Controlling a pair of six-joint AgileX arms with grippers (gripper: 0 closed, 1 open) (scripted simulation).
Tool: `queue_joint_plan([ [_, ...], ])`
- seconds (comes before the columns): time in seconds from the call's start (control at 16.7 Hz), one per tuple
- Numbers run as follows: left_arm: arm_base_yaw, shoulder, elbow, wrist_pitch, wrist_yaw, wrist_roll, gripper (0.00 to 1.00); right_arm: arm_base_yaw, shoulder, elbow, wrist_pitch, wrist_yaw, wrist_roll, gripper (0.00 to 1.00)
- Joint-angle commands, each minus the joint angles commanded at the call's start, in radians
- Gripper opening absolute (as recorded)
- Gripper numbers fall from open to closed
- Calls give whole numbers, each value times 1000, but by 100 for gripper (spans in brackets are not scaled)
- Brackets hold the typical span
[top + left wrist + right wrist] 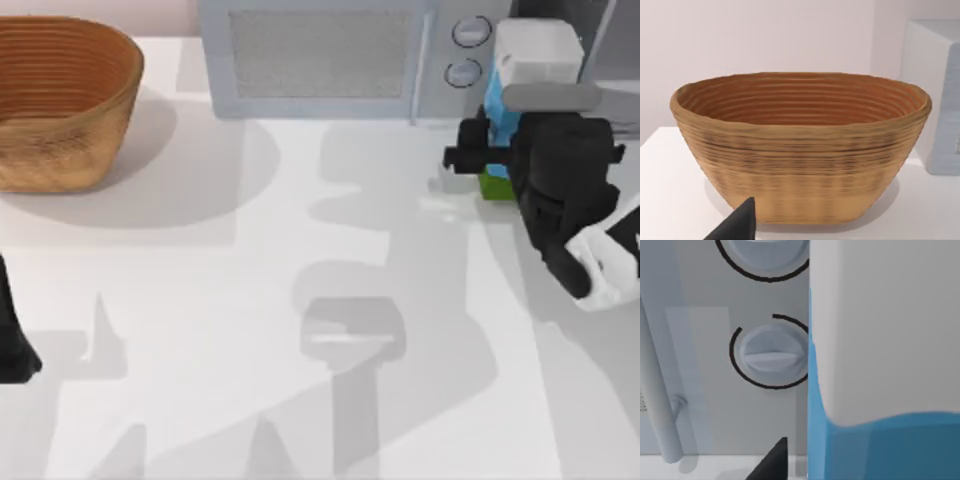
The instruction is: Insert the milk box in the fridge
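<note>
One woven basket [60, 105] stands at the table's [250, 350] back left corner, to the left of the microwave [330, 55]; the left wrist view looks into its ribbed bowl [800, 145], and nothing lies in it.

One microwave sits along the back edge, with two round knobs [470, 32] stacked one above the other on the panel at its right end. The right wrist view shows the lower knob [771, 352] close up, just beside the carton's side.

One milk box [530, 75] stands upright on the table just right of the microwave's knob panel, white top up, sky-blue body [880, 450] below and a green base showing at its foot. A grey cabinet edge, the fridge [605, 30], rises behind it to the right.

The right gripper [500, 155] is at the milk box, its black body right against the carton's lower part; whether its fingers are clamped on it, I cannot tell.

The left gripper [15, 340] is parked well to the microwave's front left, at the table's left edge, finger spread hidden.
</note>
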Motion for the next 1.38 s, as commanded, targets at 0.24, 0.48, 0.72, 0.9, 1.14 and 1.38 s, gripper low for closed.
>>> queue_joint_plan([
  [0.24, 0, 0, 0, 0, 0, 0, 100, 0, 0, 0, 0, 0, 0, 32],
  [0.48, 0, 0, 0, 0, 0, 0, 100, 0, 0, 0, 0, 0, 0, 2],
  [0.72, 0, 0, 0, 0, 0, 0, 100, 0, 0, 0, 0, 0, 0, 0],
  [0.9, 0, 0, 0, 0, 0, 0, 100, 0, 0, 0, 0, 0, 0, 0],
  [1.14, 0, 0, 0, 0, 0, 0, 100, 2, -14, 4, -15, -1, 3, 0],
  [1.38, 0, 0, 0, 0, 0, 0, 100, -6, -127, 41, -170, -1, 7, 0],
])
